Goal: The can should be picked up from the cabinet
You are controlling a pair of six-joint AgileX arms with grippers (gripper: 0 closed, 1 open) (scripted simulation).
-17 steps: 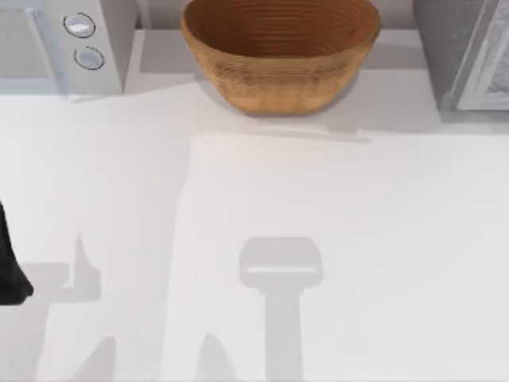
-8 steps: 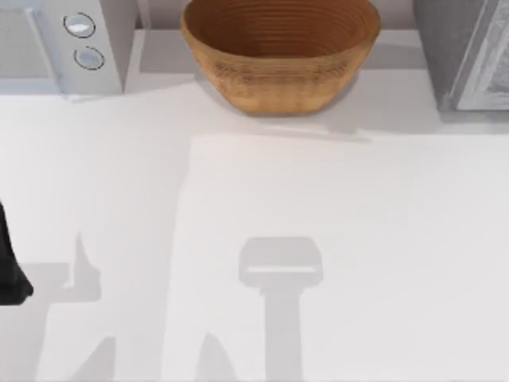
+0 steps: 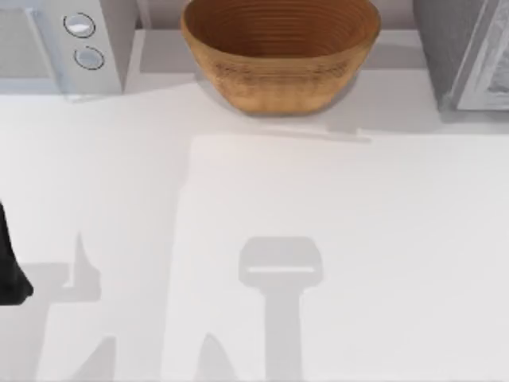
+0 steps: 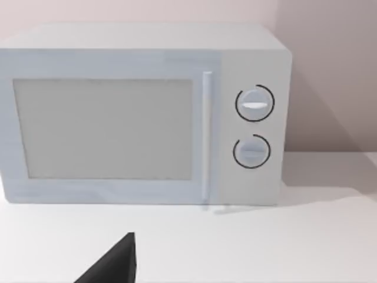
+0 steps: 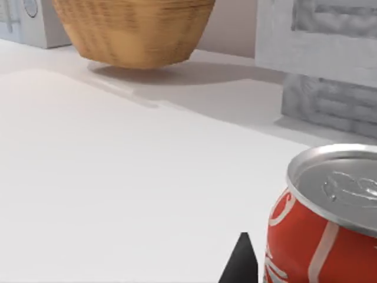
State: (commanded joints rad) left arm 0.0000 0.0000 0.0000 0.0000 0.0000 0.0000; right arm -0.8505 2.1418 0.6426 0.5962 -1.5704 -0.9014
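- Right wrist view: the red aluminium can with white lettering and a silver lid (image 5: 321,227) stands upright on the white table (image 5: 118,177), close in front of the right arm's camera, with one dark fingertip of the right jaws (image 5: 241,262) just beside it. Whether those jaws are open or closed cannot be told.
- Nothing has changed across the last second: the top view shows the same bare tabletop and the same shadows, so the can is not yet lifted, and I judge the grasp has stalled or is only being lined up.
- Behind the can stands the grey-white cabinet (image 5: 321,53), apart from it; the can sits on the table, not in the cabinet.
- The woven brown wicker basket (image 3: 280,49) sits at the table's far edge, mid-way across.
- The left arm (image 3: 9,267) is parked at the table's left edge, its dark finger (image 4: 112,265) facing the pale-grey microwave with two dials (image 4: 141,115); its jaws' state cannot be told.
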